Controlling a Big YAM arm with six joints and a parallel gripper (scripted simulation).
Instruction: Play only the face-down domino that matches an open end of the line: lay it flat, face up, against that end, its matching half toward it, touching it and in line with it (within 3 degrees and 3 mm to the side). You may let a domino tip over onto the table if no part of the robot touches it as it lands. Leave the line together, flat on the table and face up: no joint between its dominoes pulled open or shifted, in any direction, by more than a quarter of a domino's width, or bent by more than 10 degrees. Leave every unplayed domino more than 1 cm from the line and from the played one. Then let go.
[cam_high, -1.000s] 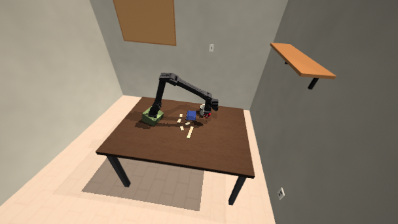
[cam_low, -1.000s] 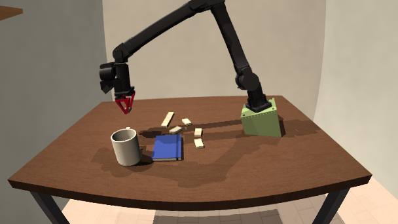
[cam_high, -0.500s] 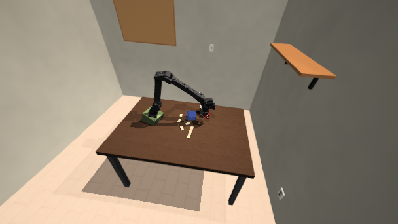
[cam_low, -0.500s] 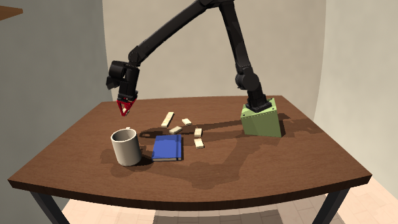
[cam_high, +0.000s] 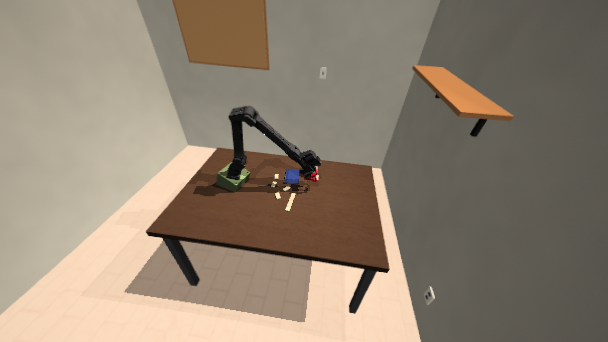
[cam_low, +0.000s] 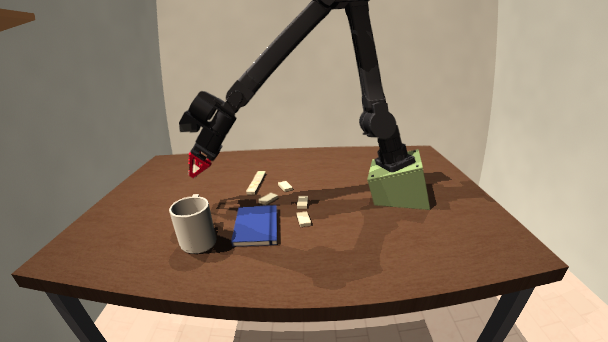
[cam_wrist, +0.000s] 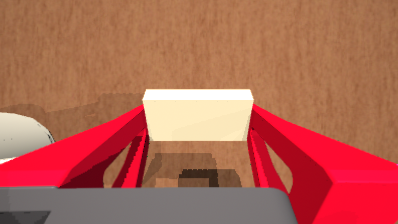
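Observation:
My gripper (cam_low: 198, 167) (cam_high: 313, 175) (cam_wrist: 198, 113) is shut on a cream domino (cam_wrist: 199, 124), held across its red fingers above the table (cam_low: 450, 250) at the far left. The face toward the wrist camera is blank. The line (cam_low: 256, 182) (cam_high: 290, 202) is a long cream strip lying flat near the table's middle, well to the right of the gripper in the exterior view. Several loose cream dominoes lie near it: one (cam_low: 268, 198), one (cam_low: 285, 186), one (cam_low: 302, 202) and one (cam_low: 303, 219). A small domino peeks from behind the mug.
A grey mug (cam_low: 192, 225) (cam_wrist: 20, 137) stands just below and in front of the gripper. A blue book (cam_low: 256, 225) (cam_high: 292, 176) lies beside it. The arm's green base (cam_low: 400, 185) (cam_high: 233, 178) sits at the table's far side.

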